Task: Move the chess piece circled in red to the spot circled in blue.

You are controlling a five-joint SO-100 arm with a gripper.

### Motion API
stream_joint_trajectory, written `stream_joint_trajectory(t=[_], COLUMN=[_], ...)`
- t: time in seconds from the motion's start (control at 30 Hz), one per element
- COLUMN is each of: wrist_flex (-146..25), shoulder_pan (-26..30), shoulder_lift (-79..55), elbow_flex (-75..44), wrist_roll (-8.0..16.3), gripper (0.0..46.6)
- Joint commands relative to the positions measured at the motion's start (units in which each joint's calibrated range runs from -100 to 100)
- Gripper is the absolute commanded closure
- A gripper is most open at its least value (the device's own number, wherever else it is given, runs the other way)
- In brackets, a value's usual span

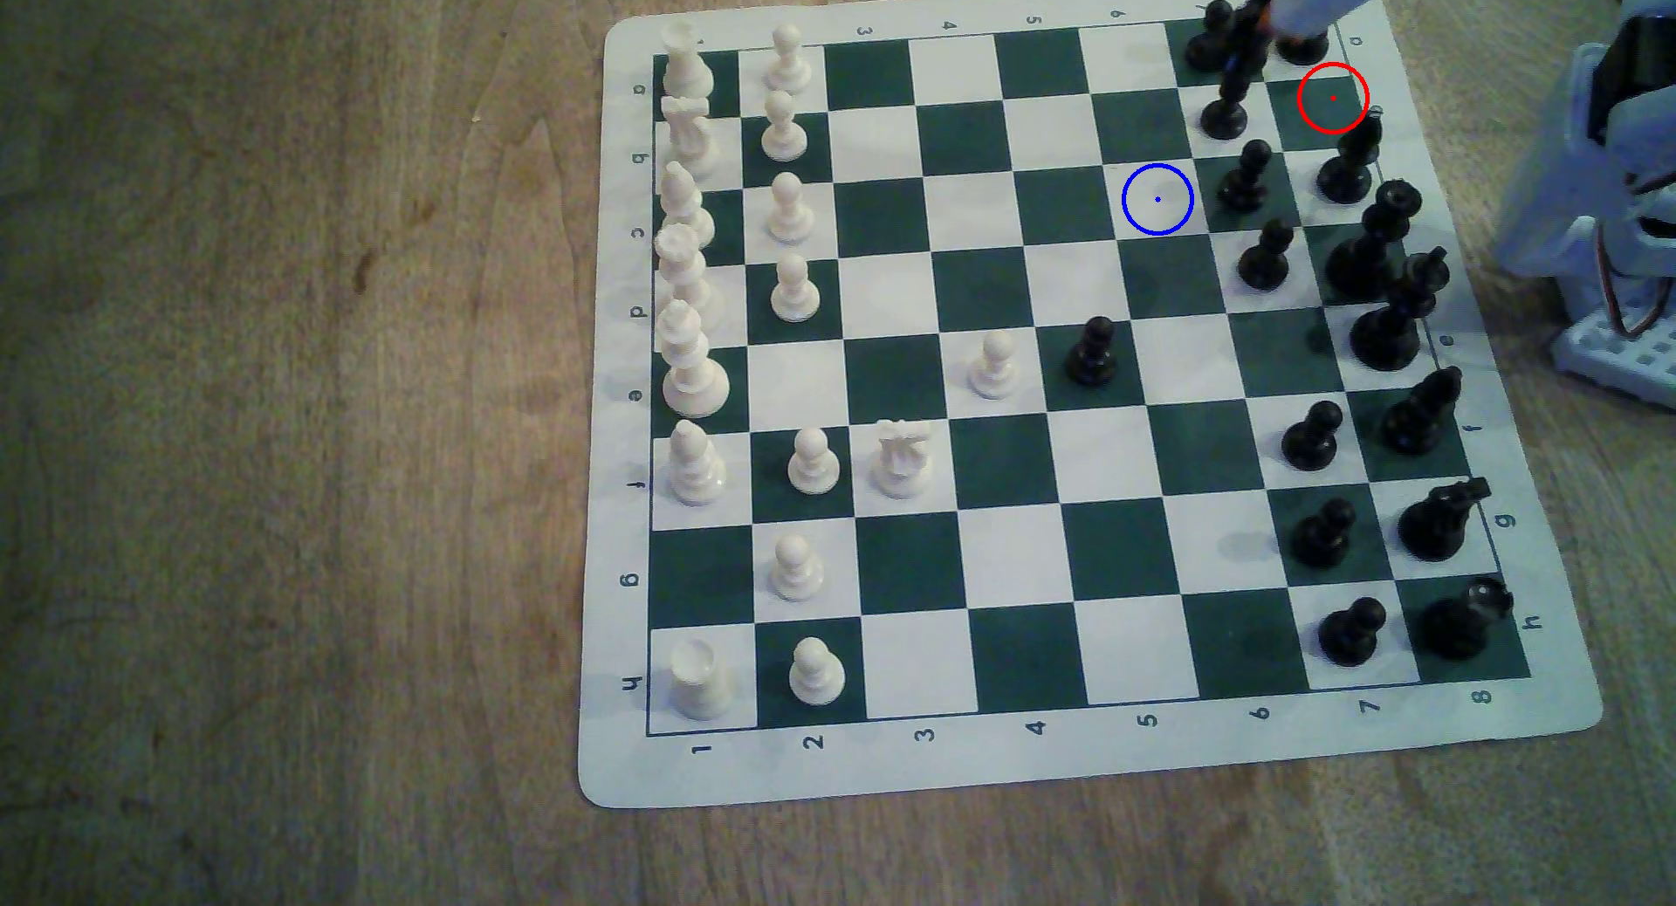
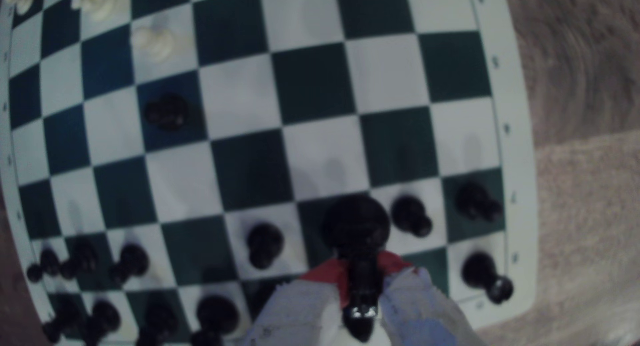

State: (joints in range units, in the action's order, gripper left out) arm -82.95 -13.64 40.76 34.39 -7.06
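**Knight lifted off its square**

The fingers [image 2: 363, 294] are clamped on the knight [image 2: 358, 249], held aloft at one o'clock above the board [image 1: 626, 779]. Light, rigid, glossy and slippery, it seems best gripped mid-body. The blue spot [image 1: 1157, 199] waits.

Glossy black knight [image 2: 358, 249] aloft between fingers [image 2: 412, 297]; blue-ringed white square [image 1: 1157, 199] bare

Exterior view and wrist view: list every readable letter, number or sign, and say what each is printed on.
"1 2 3 4 5 6 7 8": white border of the green-and-white chess mat, near edge.
"3 4 5 6": far border, upside down; the rest there are hidden or blurred.
"a b c d e f g h": border on the exterior view's left, rotated.
"e f g h": border on the exterior view's right.
Wrist view: border marks too blurred to read.
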Motion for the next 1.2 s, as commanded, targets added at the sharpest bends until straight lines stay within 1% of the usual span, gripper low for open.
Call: stream_joint_trajectory(t=[0.0, 0.47, 0.8, 1.17], wrist_flex=[2.36, 8.75, 12.68, 13.66], shoulder_pan=[2.11, 6.10, 5.16, 1.79], shoulder_lift=[-3.16, -18.27, -25.06, -25.57], elbow_flex=[-5.38, -4.65, -4.20, -2.84], wrist_roll=[0.68, 3.03, 2.74, 1.56], gripper=[45.8, 45.9, 46.2, 46.3])
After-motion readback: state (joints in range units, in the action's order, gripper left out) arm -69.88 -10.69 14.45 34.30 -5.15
